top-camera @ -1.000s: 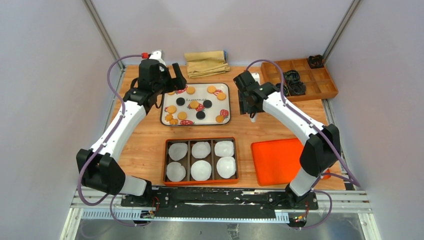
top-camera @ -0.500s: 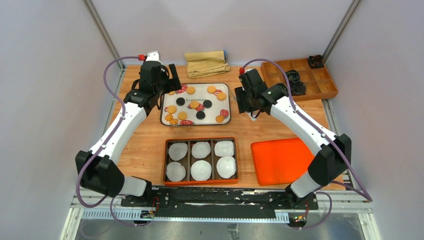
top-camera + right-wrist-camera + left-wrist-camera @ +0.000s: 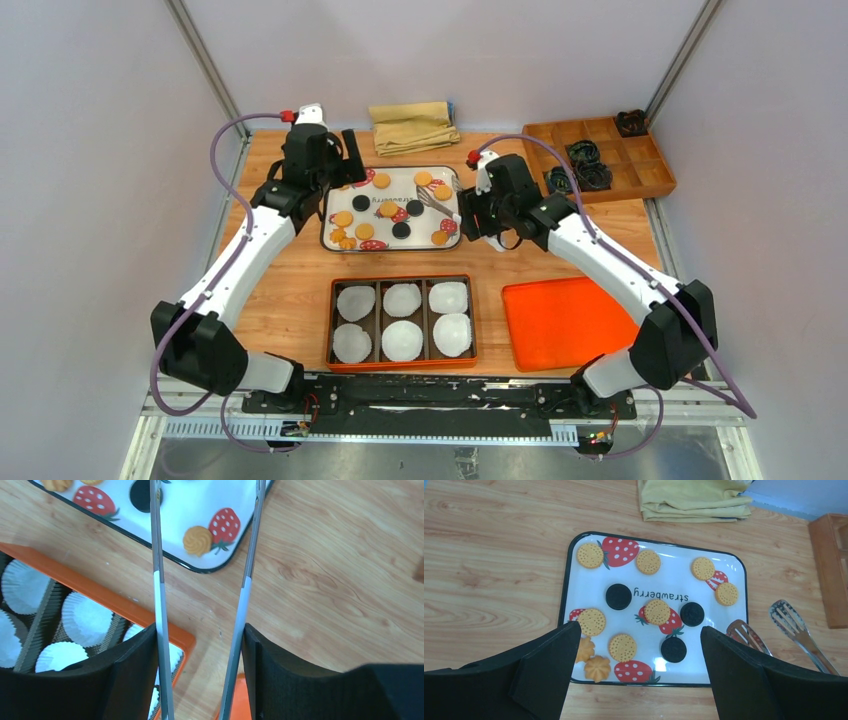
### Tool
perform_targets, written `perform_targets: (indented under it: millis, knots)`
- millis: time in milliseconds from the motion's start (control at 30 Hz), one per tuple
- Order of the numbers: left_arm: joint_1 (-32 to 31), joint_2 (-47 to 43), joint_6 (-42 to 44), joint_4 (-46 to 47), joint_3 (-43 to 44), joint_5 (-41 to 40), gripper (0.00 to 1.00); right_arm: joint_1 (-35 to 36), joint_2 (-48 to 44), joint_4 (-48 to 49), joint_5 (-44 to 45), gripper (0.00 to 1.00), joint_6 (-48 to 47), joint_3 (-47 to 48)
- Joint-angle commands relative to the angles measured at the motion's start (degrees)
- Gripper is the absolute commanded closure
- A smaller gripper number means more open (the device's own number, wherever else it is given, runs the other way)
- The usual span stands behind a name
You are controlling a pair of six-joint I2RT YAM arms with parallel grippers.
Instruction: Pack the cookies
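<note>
The cookies lie loose on a white strawberry-print tray (image 3: 400,178): golden ones (image 3: 623,647) and black ones (image 3: 618,596), also seen as golden discs (image 3: 343,218) from above. My left gripper (image 3: 336,164) hovers over the tray's left end, open and empty (image 3: 638,630). My right gripper (image 3: 472,212) is beside the tray's right edge, part open around a pair of metal tongs (image 3: 433,203). The tong arms (image 3: 156,555) run between my right gripper's (image 3: 200,630) fingers, and their slotted tips (image 3: 744,635) reach over the tray's right side.
An orange box (image 3: 400,279) with white paper liners in its compartments sits nearer the arm bases. Its orange lid (image 3: 560,320) lies to the right. A folded tan cloth (image 3: 412,125) and a wooden organizer (image 3: 600,155) are at the back.
My right arm has swung left with the tongs, bringing their tips over the tray's right side. My left gripper has barely shifted and stays open.
</note>
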Motion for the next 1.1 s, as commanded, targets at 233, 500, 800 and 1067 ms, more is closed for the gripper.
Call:
perform_targets:
  millis: [233, 500, 800, 1067]
  knots:
    - [-0.3, -2.5, 1.4, 1.0, -2.1, -2.9, 0.02, 1.9, 7.5, 6.2, -7.3, 0.44, -0.7, 0.7]
    - [-0.3, -2.4, 2.1, 1.6, -2.5, -3.2, 0.01, 3.2, 11.8, 6.3, -4.5, 0.46, -0.7, 1.0]
    - [-0.3, -2.7, 3.1, 2.3, -3.1, -3.3, 0.01, 3.2, 17.1, 6.4, -1.3, 0.52, -0.6, 4.2]
    - [-0.3, -2.2, 3.3, 2.7, -3.6, -3.7, 0.01, 4.1, 20.4, 5.6, -1.6, 0.58, -0.5, 6.6]
